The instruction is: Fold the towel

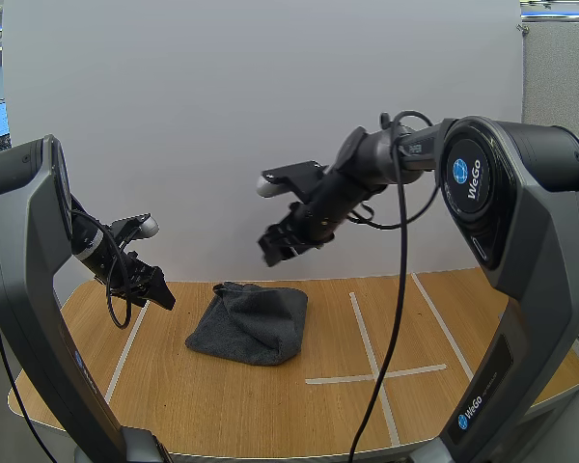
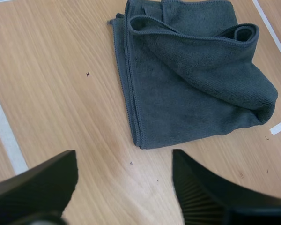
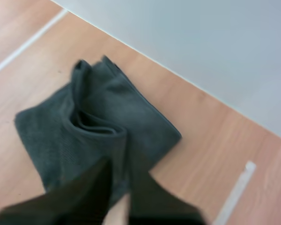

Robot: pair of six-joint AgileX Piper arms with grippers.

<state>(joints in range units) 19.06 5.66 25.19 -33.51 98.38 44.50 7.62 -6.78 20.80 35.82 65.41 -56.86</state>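
Observation:
A dark grey towel [image 1: 249, 323] lies loosely folded and bunched on the wooden table [image 1: 299, 405], left of centre. My left gripper [image 1: 152, 287] hovers low to the towel's left. In the left wrist view its fingers [image 2: 210, 192] stand wide apart with nothing between them, and the towel [image 2: 192, 79] lies just beyond the left gripper [image 2: 126, 187]. My right gripper [image 1: 282, 246] hangs well above the towel's far edge. In the right wrist view the right gripper [image 3: 124, 161] shows as two dark fingers, a narrow gap between them, over the towel [image 3: 98, 117], holding nothing.
White tape lines [image 1: 372, 357] cross the table to the right of the towel, and another line [image 1: 125, 352] runs along its left side. A plain white wall [image 1: 270, 116] stands behind the table. Bare wood lies in front of the towel.

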